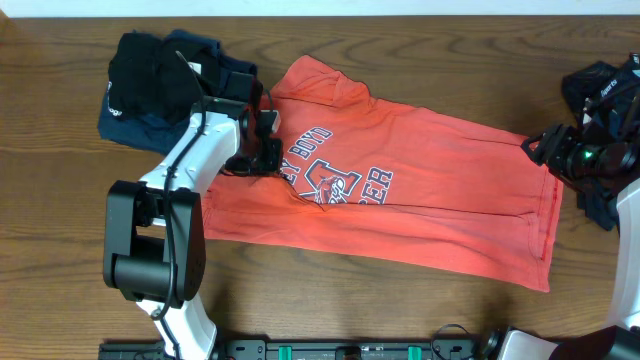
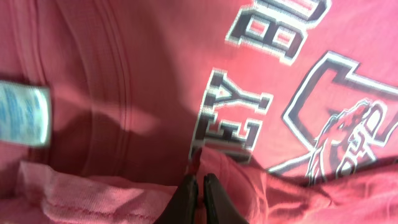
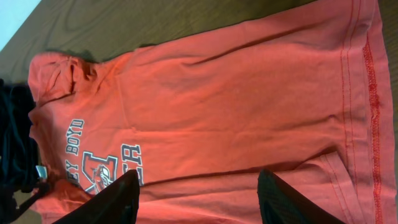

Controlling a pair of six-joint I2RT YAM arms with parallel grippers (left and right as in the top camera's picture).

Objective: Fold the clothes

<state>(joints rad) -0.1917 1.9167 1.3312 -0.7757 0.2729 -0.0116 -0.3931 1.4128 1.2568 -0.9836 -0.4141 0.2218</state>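
Observation:
An orange-red T-shirt [image 1: 440, 190] with navy-and-white lettering lies spread across the middle of the table, folded along its length. My left gripper [image 1: 268, 150] sits at the shirt's collar end beside the logo. In the left wrist view it [image 2: 199, 185] is shut, pinching a raised fold of the shirt [image 2: 124, 74]. A blue-white label [image 2: 25, 115] shows at the left. My right gripper [image 1: 537, 148] hovers at the hem end. In the right wrist view it [image 3: 199, 186] stands open above the shirt [image 3: 236, 93], holding nothing.
A black garment [image 1: 150, 70] lies on a navy one [image 1: 215, 55] at the back left, close to the left arm. More dark cloth [image 1: 598, 210] lies at the right edge under the right arm. Bare wood table [image 1: 400, 310] runs along the front.

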